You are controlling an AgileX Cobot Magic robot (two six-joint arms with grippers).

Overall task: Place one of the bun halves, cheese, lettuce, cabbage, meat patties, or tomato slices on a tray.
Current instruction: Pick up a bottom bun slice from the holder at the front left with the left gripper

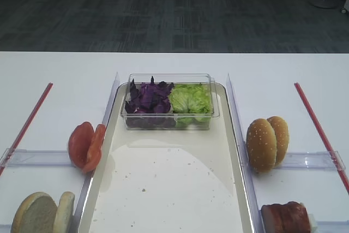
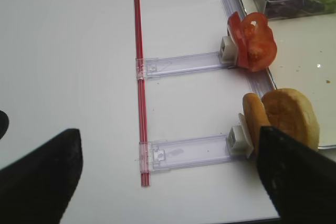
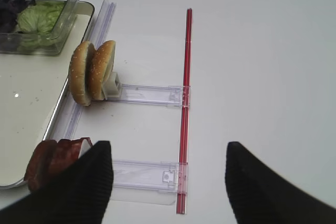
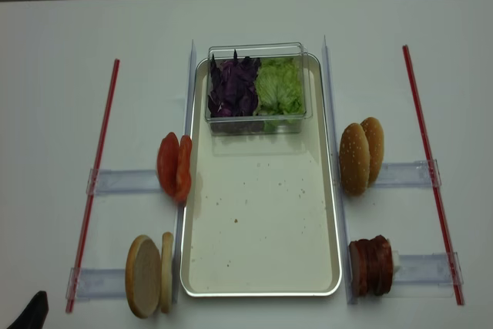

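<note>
The cream tray (image 4: 262, 221) lies bare in the middle. At its far end a clear tub holds purple cabbage (image 4: 233, 86) and green lettuce (image 4: 279, 86). Tomato slices (image 2: 252, 40) and pale bun halves (image 2: 281, 116) stand on edge left of the tray. Sesame buns (image 3: 92, 72) and meat patties (image 3: 52, 161) stand to its right. No cheese is in view. My left gripper (image 2: 168, 182) is open above the table, its right finger (image 2: 296, 177) just in front of the bun halves. My right gripper (image 3: 168, 182) is open and empty beside the patties.
Red rods (image 4: 96, 167) (image 4: 431, 167) run along both sides, joined to clear plastic holders (image 4: 119, 181) (image 4: 404, 173) that prop the food. A clear rail (image 1: 110, 99) lines each long tray edge. The tray holds scattered crumbs (image 1: 143, 189).
</note>
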